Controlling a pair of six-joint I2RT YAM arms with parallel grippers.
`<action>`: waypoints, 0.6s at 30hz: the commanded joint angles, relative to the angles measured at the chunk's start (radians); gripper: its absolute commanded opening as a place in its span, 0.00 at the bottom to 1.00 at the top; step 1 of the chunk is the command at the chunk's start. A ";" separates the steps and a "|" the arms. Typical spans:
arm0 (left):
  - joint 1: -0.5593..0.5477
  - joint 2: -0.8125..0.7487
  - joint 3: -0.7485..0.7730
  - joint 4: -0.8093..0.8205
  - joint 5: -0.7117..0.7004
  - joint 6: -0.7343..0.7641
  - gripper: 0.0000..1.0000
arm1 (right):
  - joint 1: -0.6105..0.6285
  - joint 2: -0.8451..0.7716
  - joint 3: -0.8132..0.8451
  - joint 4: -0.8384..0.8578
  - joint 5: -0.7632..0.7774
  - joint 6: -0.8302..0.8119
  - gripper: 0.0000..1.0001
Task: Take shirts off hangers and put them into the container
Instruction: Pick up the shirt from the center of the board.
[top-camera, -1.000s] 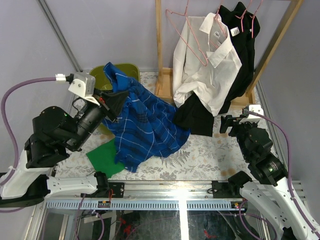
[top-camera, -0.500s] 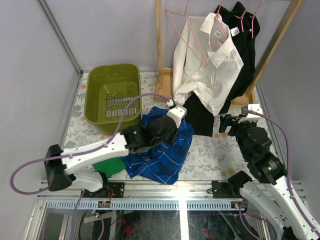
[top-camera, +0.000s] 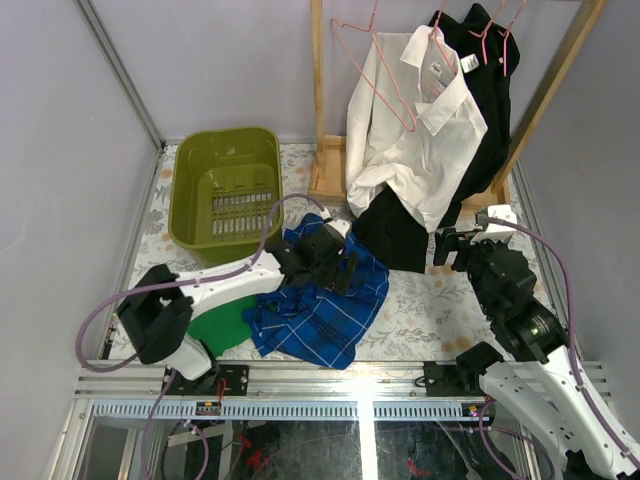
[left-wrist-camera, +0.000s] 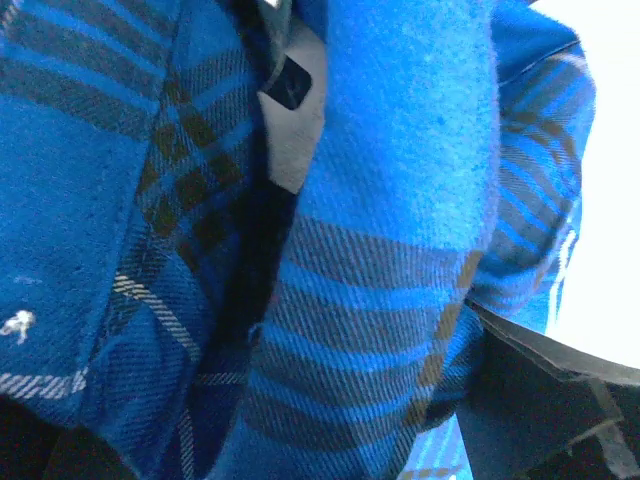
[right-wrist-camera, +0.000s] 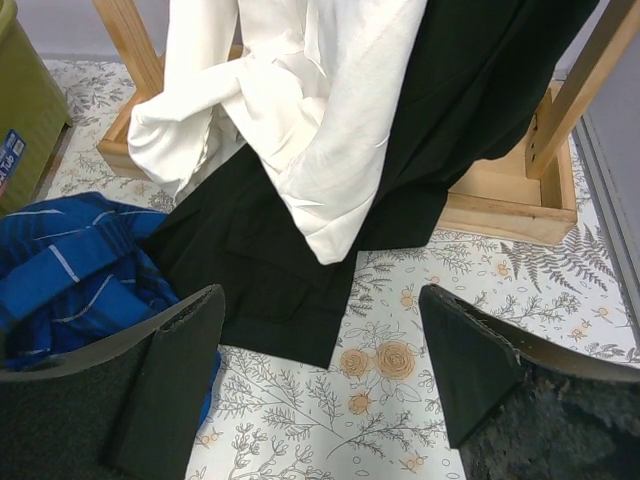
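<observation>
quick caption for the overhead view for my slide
Left claw on the blue shirt beside the green basket; white shirt hangs behind.

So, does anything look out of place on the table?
Yes: the blue checked shirt lies crumpled on the table beside the container, not inside it, partly over the green cloth.

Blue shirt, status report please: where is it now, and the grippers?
Right gripper open, empty. Left gripper on blue shirt, jaws hidden by cloth. Shirt heaped on table beside container, not in it. Nothing in between.
</observation>
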 joint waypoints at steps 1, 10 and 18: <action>0.000 0.093 -0.011 0.019 0.015 0.003 1.00 | 0.004 0.030 -0.003 0.029 -0.026 0.002 0.86; -0.003 0.308 -0.061 0.065 0.076 -0.019 1.00 | 0.004 0.045 -0.004 0.029 -0.039 0.009 0.86; -0.107 0.444 -0.146 0.082 0.149 -0.066 0.40 | 0.004 0.039 0.002 0.018 -0.028 -0.001 0.86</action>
